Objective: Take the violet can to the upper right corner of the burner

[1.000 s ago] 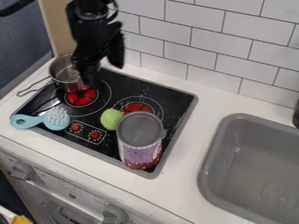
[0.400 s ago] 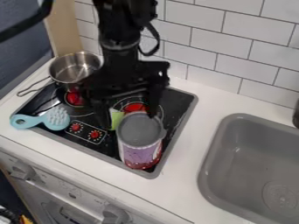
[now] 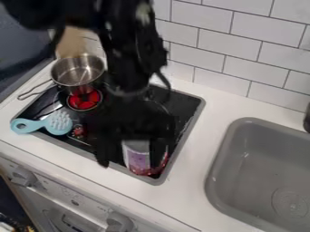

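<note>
From my camera, the violet can [image 3: 138, 159] stands upright at the lower right corner of the burner [image 3: 187, 101], its side violet with dark red round the base, its top hidden from me. I see the burner as a flat black cooktop, grey-rimmed, with a red heating zone on the left.

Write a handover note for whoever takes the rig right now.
Gripper: open, low over the can, fingers spread; contact with the can is unclear.
Violet can: upright on the near right part of the black stovetop.
Done: gripper brought to the can; no lift visible.
Left: grip it, carry it to the upper right corner, set it down, release.
Elsewhere: metal pot and blue brush at left.
</note>
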You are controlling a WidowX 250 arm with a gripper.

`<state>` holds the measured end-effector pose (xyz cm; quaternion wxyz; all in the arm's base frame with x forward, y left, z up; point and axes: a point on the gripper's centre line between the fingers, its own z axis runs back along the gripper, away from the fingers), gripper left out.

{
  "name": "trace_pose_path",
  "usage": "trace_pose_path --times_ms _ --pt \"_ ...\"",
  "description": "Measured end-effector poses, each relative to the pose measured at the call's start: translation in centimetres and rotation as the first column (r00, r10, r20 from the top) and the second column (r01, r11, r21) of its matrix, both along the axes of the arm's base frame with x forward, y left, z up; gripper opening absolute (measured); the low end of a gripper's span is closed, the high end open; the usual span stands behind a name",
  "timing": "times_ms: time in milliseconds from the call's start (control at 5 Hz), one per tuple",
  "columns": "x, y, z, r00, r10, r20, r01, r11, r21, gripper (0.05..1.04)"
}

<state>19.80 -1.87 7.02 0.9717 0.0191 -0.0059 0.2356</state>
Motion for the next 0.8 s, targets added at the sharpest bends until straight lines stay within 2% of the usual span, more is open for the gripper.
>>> trace_pose_path --times_ms 200,600,800 --pt "0.2 0.5 -2.5 0.997 -0.044 -0.070 0.049 0.997 0.060 0.999" --pt "1.7 0.1 -4.6 0.994 -0.076 -0.082 0.080 0.996 0.042 0.999" --pt "3.1 0.0 -4.6 0.996 -0.038 -0.078 0.043 0.998 0.053 0.999"
